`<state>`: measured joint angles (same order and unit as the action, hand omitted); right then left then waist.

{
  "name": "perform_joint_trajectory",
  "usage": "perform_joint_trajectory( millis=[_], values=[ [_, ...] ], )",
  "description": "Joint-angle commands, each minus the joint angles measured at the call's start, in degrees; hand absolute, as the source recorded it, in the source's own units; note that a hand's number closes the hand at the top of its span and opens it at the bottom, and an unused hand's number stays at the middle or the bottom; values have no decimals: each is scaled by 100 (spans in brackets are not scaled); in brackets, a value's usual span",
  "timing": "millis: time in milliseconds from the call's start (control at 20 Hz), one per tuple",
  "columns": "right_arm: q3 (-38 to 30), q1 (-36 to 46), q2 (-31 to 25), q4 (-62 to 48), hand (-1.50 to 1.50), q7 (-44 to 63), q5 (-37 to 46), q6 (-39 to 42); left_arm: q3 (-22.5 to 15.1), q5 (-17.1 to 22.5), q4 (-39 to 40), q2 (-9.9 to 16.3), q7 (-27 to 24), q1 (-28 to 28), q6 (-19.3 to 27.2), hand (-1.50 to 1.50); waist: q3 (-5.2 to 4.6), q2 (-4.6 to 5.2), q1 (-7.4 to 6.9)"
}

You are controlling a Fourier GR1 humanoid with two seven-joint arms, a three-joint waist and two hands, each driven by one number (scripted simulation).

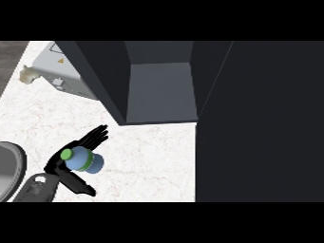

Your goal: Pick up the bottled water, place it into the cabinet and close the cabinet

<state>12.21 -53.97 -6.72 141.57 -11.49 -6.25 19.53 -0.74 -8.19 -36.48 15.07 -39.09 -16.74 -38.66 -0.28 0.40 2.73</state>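
One hand in view: left hand (64, 163), fingers and thumb open at bottled water (81, 160)
bottle: near bench (150, 156) front-left
cabinet (161, 85): open, bench rear

White marbled counter (150, 152), light grey box (70, 71) at its far edge, small cream object (28, 74) just beside it.

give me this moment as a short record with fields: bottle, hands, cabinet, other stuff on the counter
bottle: bottled water, blue with green cap, at the left robot hand, short of the cabinet
left robot hand: fingers and thumb open at the bottle
right robot hand: not in view
cabinet: dark cabinet, open, inside looks bare
door: dark door panel at right
counter: white marble counter
other: grey box and small pale object at upper left
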Motion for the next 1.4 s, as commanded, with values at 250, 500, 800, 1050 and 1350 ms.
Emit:
perform_joint_trajectory(
  millis=[250,500,800,1050,1350],
  values=[
    [84,-203,-72,591,-150,196,-97,5,-67,200,949,-205,-968,-399,-680,150,-4,22,-32],
    [-28,-312,-88,440,-150,-78,-159,64,53,593,1175,-248,-840,-440,-1011,150,0,13,-23],
    [-54,-356,67,325,-150,-163,-38,-111,1205,1536,985,-950,-1051,230,1514,150,8,-36,-330],
    [16,-282,-23,499,-150,87,-114,-77,1230,1878,771,-1481,-1631,338,2412,150,19,-36,-237],
    [-70,-428,-93,638,-150,201,-348,39,426,2583,282,-1491,-1282,311,2558,150,25,-56,-207]
  ],
)
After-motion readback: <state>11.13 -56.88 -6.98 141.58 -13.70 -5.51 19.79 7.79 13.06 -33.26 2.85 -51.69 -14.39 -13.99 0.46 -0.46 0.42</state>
